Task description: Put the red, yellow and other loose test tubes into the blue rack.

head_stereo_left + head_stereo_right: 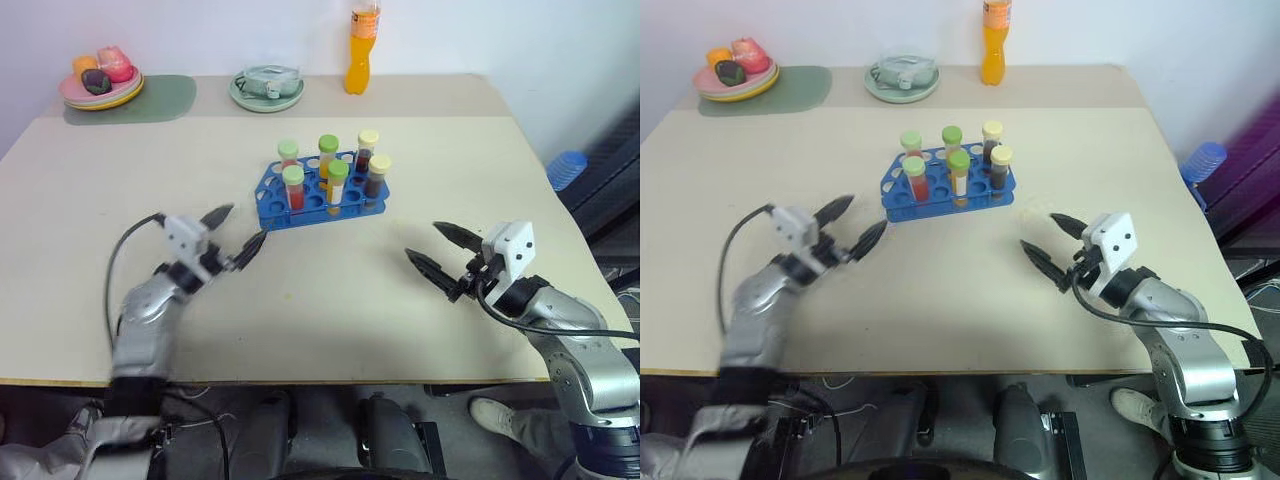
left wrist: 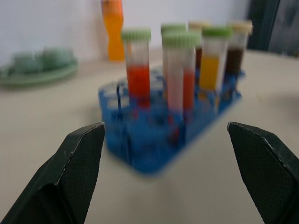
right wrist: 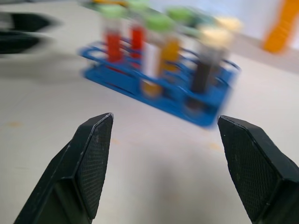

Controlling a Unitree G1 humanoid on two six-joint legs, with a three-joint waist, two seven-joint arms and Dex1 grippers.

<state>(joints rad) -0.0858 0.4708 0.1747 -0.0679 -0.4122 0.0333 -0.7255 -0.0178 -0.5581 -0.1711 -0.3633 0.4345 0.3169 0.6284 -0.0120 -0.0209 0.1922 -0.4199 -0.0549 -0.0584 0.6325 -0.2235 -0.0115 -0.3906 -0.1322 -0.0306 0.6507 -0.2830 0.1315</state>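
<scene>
A blue rack (image 1: pixel 320 190) stands on a beige table (image 1: pixel 320 310), ahead of both grippers and between them. Six capped tubes stand upright in it, long axes vertical, caps up: two with red liquid (image 1: pixel 294 187), two with yellow liquid (image 1: pixel 337 186) and two with dark brown liquid (image 1: pixel 377 176). The rack's long side runs across the table, slightly turned.

The left gripper (image 1: pixel 240 232) hovers just short of the rack's near left corner, its two black fingers spread apart and holding nothing. The right gripper (image 1: pixel 436 252) hovers farther off, on the rack's right, fingers also spread and empty. Bare tabletop lies between each gripper and the rack.

Beyond the rack, at the table's far edge, stand one orange bottle (image 1: pixel 363 48), one green plate (image 1: pixel 266 88) and one plate of toy food (image 1: pixel 101 82) on a green mat (image 1: pixel 140 101).
</scene>
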